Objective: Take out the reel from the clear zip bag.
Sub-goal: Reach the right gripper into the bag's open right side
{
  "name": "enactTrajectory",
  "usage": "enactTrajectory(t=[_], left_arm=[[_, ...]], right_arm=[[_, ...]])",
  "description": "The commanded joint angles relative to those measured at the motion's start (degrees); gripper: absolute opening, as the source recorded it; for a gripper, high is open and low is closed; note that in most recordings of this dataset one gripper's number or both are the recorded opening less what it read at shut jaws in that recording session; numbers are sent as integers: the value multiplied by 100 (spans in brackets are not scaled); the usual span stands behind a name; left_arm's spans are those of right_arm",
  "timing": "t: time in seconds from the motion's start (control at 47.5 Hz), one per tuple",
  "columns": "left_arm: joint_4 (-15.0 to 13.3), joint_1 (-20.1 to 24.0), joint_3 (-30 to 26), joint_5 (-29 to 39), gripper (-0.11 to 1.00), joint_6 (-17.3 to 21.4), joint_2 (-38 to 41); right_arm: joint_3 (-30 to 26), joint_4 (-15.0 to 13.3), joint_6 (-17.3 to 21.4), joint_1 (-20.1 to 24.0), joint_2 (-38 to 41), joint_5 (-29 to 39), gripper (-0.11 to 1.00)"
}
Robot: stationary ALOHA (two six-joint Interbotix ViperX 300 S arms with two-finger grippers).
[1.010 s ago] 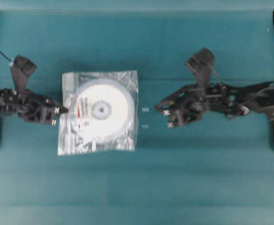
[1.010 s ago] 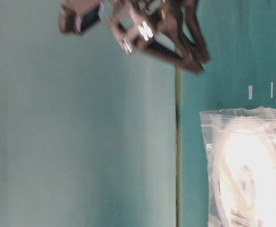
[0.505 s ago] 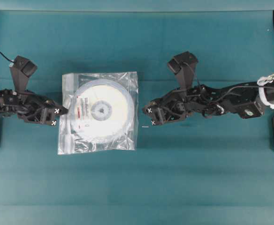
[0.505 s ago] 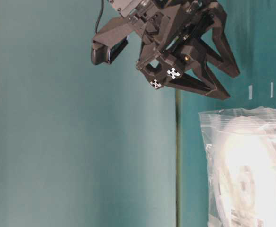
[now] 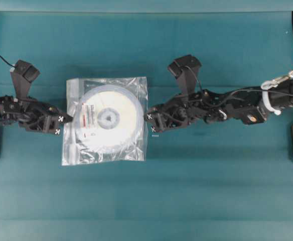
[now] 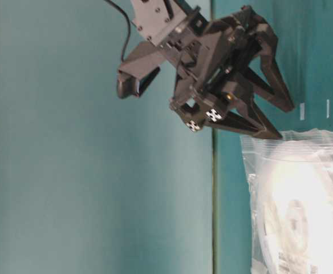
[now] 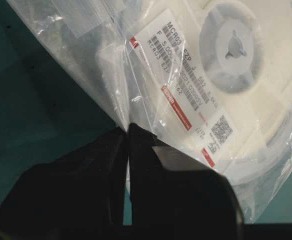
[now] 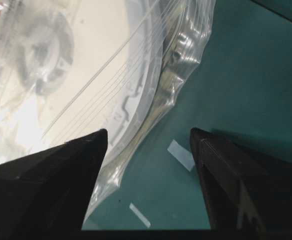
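The clear zip bag (image 5: 136,150) lies flat on the teal table with the white reel (image 5: 109,119) inside it, label facing up. My left gripper (image 5: 67,119) is shut on the bag's left edge; the left wrist view has the plastic pinched between the tips of the gripper (image 7: 127,128), next to the reel's label (image 7: 186,92). My right gripper (image 5: 147,121) stands open at the bag's right edge. In the right wrist view one of its fingers (image 8: 61,175) lies over the bag (image 8: 183,60) and the other over bare table. Nothing is held in it.
Small white tape marks (image 8: 181,154) are stuck to the table just right of the bag, under my right gripper (image 6: 284,121). The bag (image 6: 295,200) lies beside a seam (image 6: 214,200) in the table-level view. Black frame posts stand at the far left and right edges.
My right arm has moved left until its open jaws reach the bag's right edge. The left gripper, bag and reel have stayed put.
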Motion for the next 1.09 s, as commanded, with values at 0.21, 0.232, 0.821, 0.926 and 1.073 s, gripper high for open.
enactTrajectory(t=[0.21,0.232,0.821,0.926,1.073], left_arm=[[9,9,-62,-18,-2,18,-9],[9,9,-53,-18,-2,18,-9],[9,9,-70,-18,-2,18,0],[9,9,-70,-18,-2,18,0],[9,9,-70,-18,-2,18,0]], right_arm=[[-255,9,44,0,79,-44,84],[-281,9,44,-9,88,-44,84],[-554,44,53,-18,352,-44,84],[-615,53,53,-18,396,-44,84],[-677,53,53,-9,413,-26,84]])
